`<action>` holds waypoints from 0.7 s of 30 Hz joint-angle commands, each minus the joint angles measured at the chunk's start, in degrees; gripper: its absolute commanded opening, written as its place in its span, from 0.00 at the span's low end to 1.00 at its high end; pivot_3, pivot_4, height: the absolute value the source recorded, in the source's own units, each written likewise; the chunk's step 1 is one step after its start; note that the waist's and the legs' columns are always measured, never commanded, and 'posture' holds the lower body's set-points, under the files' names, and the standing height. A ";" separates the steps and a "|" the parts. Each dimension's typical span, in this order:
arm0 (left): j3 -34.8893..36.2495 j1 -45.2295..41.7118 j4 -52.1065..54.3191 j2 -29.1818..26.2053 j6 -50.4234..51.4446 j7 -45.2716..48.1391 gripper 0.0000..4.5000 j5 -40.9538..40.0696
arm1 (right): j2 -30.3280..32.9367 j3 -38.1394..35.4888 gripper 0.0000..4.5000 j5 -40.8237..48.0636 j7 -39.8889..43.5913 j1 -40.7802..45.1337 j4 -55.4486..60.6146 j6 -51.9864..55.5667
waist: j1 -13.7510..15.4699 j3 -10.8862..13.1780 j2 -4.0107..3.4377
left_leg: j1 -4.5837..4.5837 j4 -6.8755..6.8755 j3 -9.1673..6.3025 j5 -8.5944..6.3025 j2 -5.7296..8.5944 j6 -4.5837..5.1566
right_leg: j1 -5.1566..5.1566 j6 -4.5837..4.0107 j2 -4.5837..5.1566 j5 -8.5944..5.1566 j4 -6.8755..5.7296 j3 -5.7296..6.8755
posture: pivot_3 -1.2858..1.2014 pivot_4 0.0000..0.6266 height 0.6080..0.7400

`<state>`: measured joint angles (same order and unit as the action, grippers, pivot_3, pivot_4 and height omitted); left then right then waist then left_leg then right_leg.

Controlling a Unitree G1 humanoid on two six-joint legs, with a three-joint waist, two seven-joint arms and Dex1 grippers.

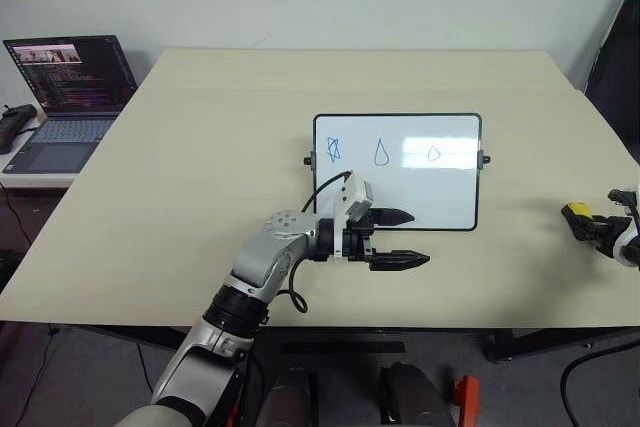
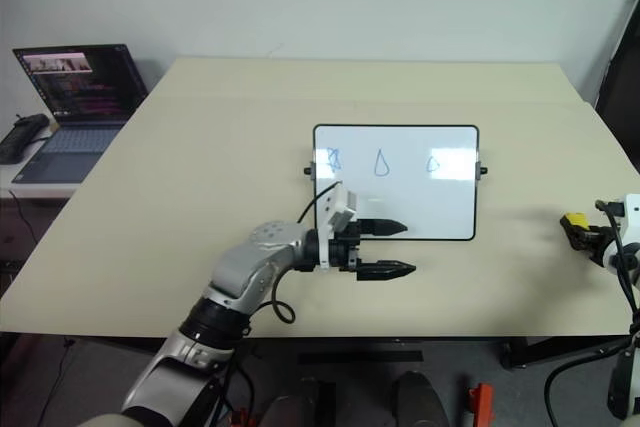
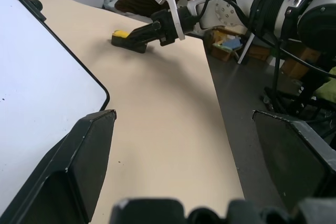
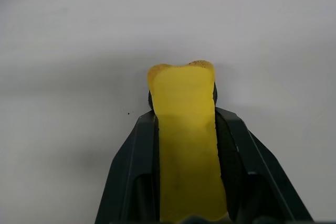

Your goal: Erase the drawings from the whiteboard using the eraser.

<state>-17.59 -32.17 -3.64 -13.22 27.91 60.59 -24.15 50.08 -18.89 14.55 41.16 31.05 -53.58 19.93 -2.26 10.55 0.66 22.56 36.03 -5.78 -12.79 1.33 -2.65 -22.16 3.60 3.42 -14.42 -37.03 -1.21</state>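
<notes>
On the desk, toward its middle: whiteboard, three blue drawings in a row. At its near edge, left gripper, jaws apart, empty. By the desk's right edge, right gripper clamped on yellow eraser.

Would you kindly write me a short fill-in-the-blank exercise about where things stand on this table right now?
1. The right gripper is shut on the ____ eraser.
2. The whiteboard carries ____ blue drawings in a row.
3. The left gripper, beside the whiteboard's near edge, has its fingers ____.
4. The open laptop sits off the beige table, on the robot's ____ side.

Missing words: yellow; three; open; left
</notes>
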 commanded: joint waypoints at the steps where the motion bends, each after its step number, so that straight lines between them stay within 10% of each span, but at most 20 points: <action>1: 1.13 -0.43 2.24 0.04 -0.49 -0.02 1.00 -0.55 | 0.86 -0.10 0.24 -0.19 0.39 -1.02 2.65 0.18 | 0.01 0.00 0.00 | 0.00 0.00 0.00 0.00 0.00 0.00 | 0.00 0.00 0.00 0.00 0.00 0.00 | 0.52 0.24 1.00; 7: 3.19 -0.74 2.63 -1.99 -0.90 -0.38 1.00 -0.48 | 1.57 -3.07 0.24 4.04 3.00 -6.21 17.46 3.95 | -0.03 0.00 -0.01 | 0.01 -0.01 -0.02 0.00 0.00 0.00 | -0.02 0.01 0.00 0.00 -0.01 0.00 | 0.52 0.24 1.00; 12: 10.31 0.44 6.76 -10.00 0.31 -0.39 1.00 -2.35 | 2.95 -6.06 0.24 18.31 7.31 -13.50 58.03 18.04 | -1.04 0.10 -0.23 | 0.02 -0.02 -0.04 0.00 -0.08 0.00 | -0.11 0.05 -0.06 -0.03 -0.10 -0.05 | 0.52 0.24 1.00; 21: 21.43 5.49 11.97 -21.41 -0.42 -2.94 1.00 -2.99 | -3.23 9.77 0.24 21.01 4.33 4.32 72.79 20.39 | -0.06 0.27 0.11 | 0.08 0.04 -0.26 -0.01 -0.12 -0.01 | -0.04 0.28 -0.10 -0.16 -0.01 0.17 | 0.52 0.24 1.00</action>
<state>0.91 -26.26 4.19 -33.34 27.88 58.35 -25.61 47.94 -11.25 36.88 46.62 32.56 18.44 41.61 -2.32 10.82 0.77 22.74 36.07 -6.06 -12.79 1.21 -2.66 -22.30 3.87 3.33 -14.56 -37.04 -1.03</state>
